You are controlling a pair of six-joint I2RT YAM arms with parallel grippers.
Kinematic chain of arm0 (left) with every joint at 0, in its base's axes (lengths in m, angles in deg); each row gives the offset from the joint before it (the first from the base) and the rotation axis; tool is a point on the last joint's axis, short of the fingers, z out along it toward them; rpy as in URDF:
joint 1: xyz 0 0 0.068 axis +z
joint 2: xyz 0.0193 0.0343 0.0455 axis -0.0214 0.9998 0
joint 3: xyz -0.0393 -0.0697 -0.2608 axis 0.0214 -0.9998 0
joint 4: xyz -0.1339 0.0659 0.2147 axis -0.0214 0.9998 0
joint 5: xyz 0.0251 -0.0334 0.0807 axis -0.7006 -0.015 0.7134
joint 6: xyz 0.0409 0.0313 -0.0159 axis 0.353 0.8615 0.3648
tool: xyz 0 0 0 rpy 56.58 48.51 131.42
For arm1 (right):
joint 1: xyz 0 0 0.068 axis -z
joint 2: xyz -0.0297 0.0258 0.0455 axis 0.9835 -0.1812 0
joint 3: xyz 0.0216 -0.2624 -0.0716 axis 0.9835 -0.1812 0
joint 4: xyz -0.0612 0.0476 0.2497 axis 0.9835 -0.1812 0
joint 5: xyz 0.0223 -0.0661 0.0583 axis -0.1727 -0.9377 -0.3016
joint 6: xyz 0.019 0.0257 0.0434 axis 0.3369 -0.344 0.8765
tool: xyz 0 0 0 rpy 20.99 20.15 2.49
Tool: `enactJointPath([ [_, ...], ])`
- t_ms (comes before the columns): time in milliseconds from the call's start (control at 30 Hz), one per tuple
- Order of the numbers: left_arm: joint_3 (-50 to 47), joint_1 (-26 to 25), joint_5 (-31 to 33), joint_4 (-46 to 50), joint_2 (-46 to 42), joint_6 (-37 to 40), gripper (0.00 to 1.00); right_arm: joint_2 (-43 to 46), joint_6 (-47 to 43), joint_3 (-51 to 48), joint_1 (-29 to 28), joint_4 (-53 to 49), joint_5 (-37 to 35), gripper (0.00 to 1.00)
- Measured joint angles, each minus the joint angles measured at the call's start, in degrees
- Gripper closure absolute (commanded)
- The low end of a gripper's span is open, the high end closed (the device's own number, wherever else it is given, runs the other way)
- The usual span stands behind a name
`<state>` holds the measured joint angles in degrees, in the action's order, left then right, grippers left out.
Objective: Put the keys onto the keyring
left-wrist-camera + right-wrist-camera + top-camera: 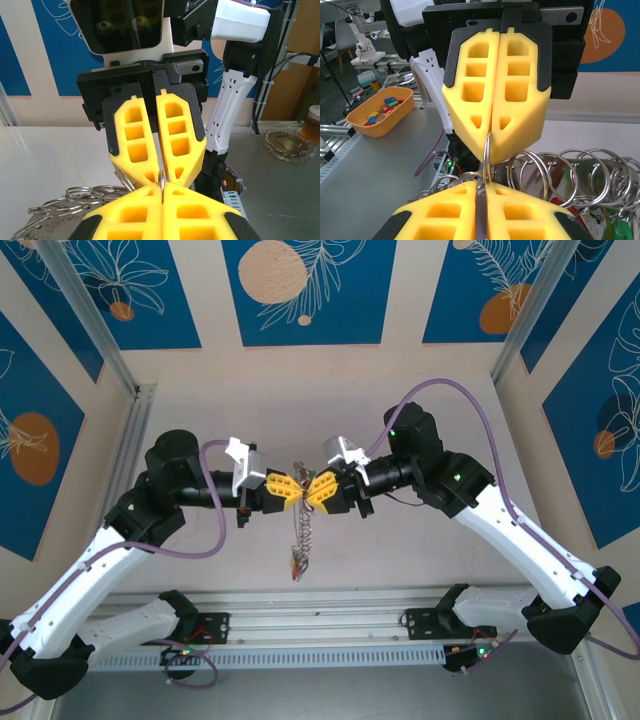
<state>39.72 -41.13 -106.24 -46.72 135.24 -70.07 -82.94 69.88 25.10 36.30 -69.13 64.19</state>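
Between the left gripper (pixel 290 488) and the right gripper (pixel 314 490), which meet tip to tip above the table (pixel 420 560), the keyring (pixel 303 468) stands edge-on as a thin grey loop. The left gripper has its yellow fingers pressed almost fully together, pinching the loop's wire; the right gripper's fingers are slightly open. Below the fingers, the keys (pixel 298 562) hang from the loop in a narrow bunch. Just beside the right fingers, small split rings (pixel 570 167) crowd along the wire.
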Motion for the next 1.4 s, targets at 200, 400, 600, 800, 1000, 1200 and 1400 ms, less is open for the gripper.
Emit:
enactJointPath([
  [200,0.0,0.0,0.0,-0.3,-0.1,0.0,1.00,0.0,-0.4,0.0,-0.2,0.1,1.1,0.70],
  [400,0.1,0.0,0.0,-0.8,-0.1,0.0,1.00,0.4,-0.3,0.0,-0.3,0.4,1.2,0.71],
  [600,0.5,0.0,0.0,-0.8,0.0,0.0,1.00,0.4,0.1,0.0,-0.3,1.6,0.8,0.71],
  [800,0.5,0.0,0.0,-0.6,0.0,0.0,1.00,0.4,0.9,0.0,0.0,2.9,0.4,0.71],
  [1000,0.5,0.0,0.0,0.6,0.1,0.0,1.00,1.7,1.7,0.0,0.2,5.7,1.1,0.73],
  [1200,0.5,0.0,-0.2,0.7,0.1,0.0,1.00,1.7,2.2,0.0,0.4,6.3,1.1,0.76],
  [1400,0.5,0.0,-0.2,0.9,0.1,0.0,1.00,1.3,2.2,0.0,0.4,6.3,1.3,0.76],
])
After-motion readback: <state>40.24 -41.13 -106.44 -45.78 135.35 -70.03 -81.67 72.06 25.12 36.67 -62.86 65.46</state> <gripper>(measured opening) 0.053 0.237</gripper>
